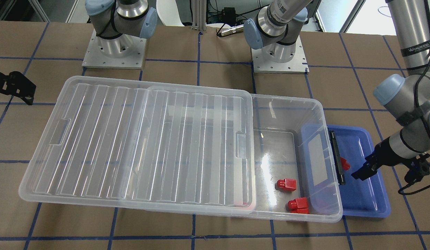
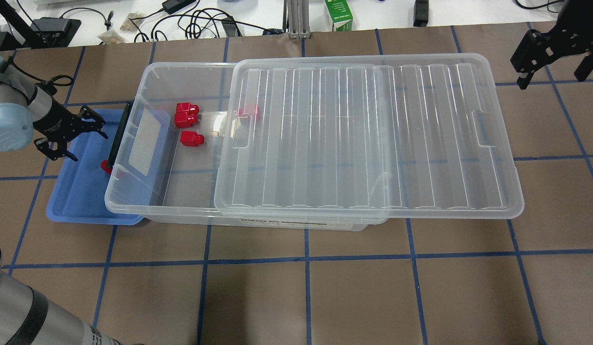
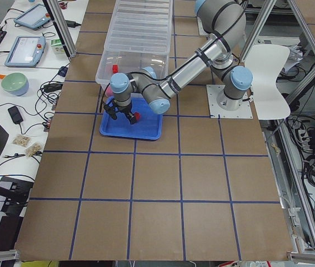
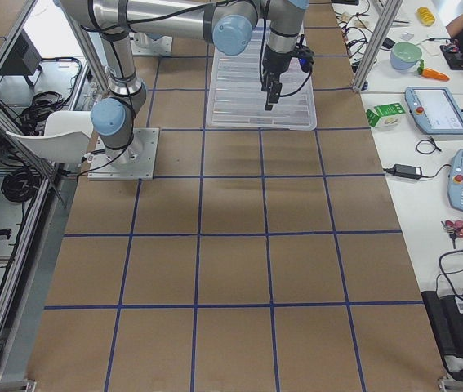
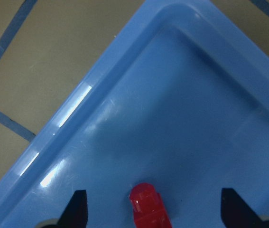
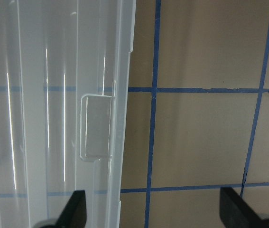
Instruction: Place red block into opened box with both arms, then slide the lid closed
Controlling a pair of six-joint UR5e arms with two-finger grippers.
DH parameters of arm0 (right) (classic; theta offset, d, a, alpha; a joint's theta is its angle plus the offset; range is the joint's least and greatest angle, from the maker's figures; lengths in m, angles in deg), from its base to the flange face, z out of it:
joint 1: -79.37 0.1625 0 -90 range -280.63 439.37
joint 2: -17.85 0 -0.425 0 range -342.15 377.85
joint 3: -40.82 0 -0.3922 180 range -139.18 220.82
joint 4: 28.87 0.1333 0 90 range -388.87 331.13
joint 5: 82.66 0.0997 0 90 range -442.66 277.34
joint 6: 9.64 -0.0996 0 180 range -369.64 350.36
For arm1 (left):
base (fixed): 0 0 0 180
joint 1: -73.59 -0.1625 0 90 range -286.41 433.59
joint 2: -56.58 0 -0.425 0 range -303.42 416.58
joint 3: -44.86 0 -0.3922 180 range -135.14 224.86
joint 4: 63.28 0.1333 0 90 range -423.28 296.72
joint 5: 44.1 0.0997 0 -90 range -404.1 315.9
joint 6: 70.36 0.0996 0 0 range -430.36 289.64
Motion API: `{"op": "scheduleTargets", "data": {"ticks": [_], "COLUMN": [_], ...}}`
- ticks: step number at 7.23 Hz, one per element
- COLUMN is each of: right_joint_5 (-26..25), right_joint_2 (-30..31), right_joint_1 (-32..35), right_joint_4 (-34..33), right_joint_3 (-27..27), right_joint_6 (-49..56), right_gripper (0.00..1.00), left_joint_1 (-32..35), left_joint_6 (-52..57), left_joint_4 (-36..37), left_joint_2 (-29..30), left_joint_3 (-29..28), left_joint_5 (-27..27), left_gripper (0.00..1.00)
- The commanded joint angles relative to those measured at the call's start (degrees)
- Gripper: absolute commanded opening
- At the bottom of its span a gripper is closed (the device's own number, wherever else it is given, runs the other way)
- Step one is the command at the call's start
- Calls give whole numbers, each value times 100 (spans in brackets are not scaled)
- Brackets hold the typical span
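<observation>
Right now I am hovering my left tool over the blue tray, its fingers spread wide with nothing pinched between them. The red block is lying on the tray floor in line with that gap, close against the end of the box that carries the black latch bar. My right tool is hanging above the bench beside the far end of the lid, its fingers also spread and empty. The lid is covering most of the box, leaving only the end nearest the tray uncovered, where other red blocks are lying.

I am judging the pickup as the riskiest part. The block is sitting so near the latch bar that a finger coming down could catch the bar or the box wall, nudging the box or tipping the block. A pinch across the narrow stub could let it twist out. The uncovered opening is short, so a careless release could land the block on the lid's edge. Pushing the lid from one end only could skew and jam it.
</observation>
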Motion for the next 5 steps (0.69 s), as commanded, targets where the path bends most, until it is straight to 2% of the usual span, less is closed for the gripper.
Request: {"op": "scheduleTargets", "data": {"ticks": [1,3,5], "right_joint_5": [12,-5,13], "right_joint_2": [8,26,17], "right_joint_1": [-1,-1,8], "right_joint_4": [-3,-12,-12], "right_joint_3": [-61,-61,-61], "right_joint_6": [-13,-13,-13], "right_gripper": [100,100,100], "left_joint_1": [22,13,22], "left_joint_6": [-256,-274,-292], "left_joint_4": [125,117,125], "left_joint_2": [24,33,59], "left_joint_3": [280,509,580], "left_joint_5": [-12,-12,-38], "left_gripper": [98,94,75]}}
